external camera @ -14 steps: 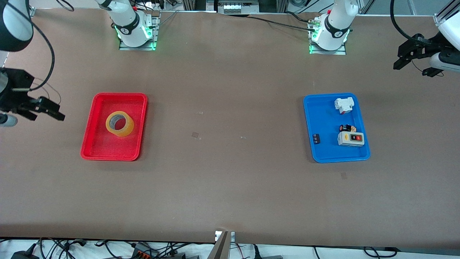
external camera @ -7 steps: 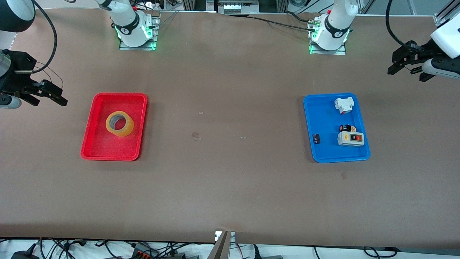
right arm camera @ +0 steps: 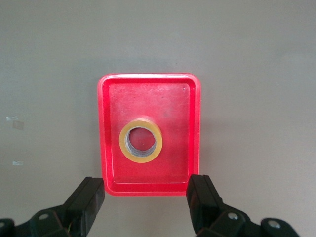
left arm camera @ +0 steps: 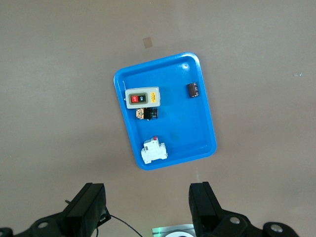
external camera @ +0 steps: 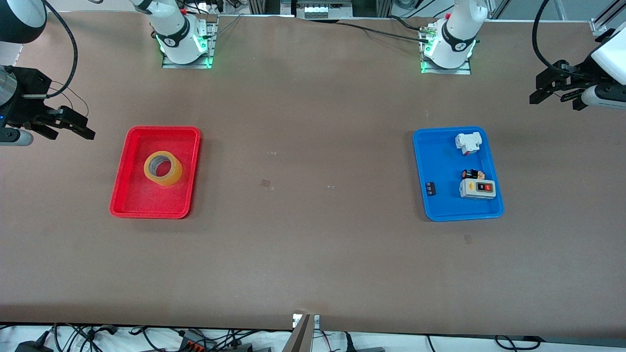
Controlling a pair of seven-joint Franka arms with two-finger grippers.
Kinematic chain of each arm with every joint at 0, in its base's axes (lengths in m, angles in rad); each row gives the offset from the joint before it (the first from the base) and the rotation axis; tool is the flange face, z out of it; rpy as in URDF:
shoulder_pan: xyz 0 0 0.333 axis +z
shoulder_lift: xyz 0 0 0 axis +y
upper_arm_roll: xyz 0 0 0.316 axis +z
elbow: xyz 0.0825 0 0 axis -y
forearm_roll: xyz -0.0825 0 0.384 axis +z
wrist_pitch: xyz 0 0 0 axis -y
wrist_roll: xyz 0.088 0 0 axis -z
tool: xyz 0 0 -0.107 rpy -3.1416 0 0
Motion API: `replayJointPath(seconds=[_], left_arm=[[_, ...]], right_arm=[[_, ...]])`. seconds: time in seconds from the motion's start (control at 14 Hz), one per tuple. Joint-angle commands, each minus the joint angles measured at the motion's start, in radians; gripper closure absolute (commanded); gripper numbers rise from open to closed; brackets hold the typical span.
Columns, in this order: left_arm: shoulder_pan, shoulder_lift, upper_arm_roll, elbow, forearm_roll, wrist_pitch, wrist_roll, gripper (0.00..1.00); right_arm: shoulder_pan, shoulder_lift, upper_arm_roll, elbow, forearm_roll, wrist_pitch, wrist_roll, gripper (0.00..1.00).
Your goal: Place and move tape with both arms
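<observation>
Tape: we see the tape (external camera: pixel 163 168) lying flat in the red tray (external camera: pixel 128 161), roughly at the tray's middle, its hollow core facing straight up; being a ring, it has no long axis across the table. In the right wrist view the tape (right arm camera: pixel 140 140) shows as a full circle inside the red tray (right arm camera: pixel 109 123).

Red tray: we find it toward the right arm's end of the table, its long side running nearer-to-farther from the front camera.

Right gripper: the right gripper (external camera: pixel 68 125) hangs in the air over bare table just beside the red tray, fingers spread wide, holding nothing; we see its fingers (right arm camera: pixel 86 200) parted.

Left gripper: the left gripper (external camera: pixel 547 88) is up over bare table at the left arm's end, well apart from the tape, fingers (left arm camera: pixel 88 205) wide apart and empty.

Blue tray: we see the blue tray (external camera: pixel 440 161) holding a grey switch box (external camera: pixel 478 188), a white breaker (external camera: pixel 468 142) and two small dark parts.
</observation>
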Motion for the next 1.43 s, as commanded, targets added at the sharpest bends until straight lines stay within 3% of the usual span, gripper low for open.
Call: replayJointPath(seconds=[0.0,0.36,1.36], left_arm=[[-0.013,-0.02,0.012,-0.016,-0.005,0.04,-0.022,0.0],[-0.013,0.021,0.075,-0.016,-0.049,0.07,-0.024,0.0],[-0.013,0.028,0.065,-0.015,-0.037,0.064,-0.016,0.0]], right_arm=[[-0.021,-0.029,0.009,-0.007,0.019,0.0,-0.027,0.0],[-0.02,-0.046,0.009,-0.016,0.007,-0.012,-0.034,0.0],[-0.015,-0.077,0.007,-0.014,0.005,-0.063,-0.034,0.0]])
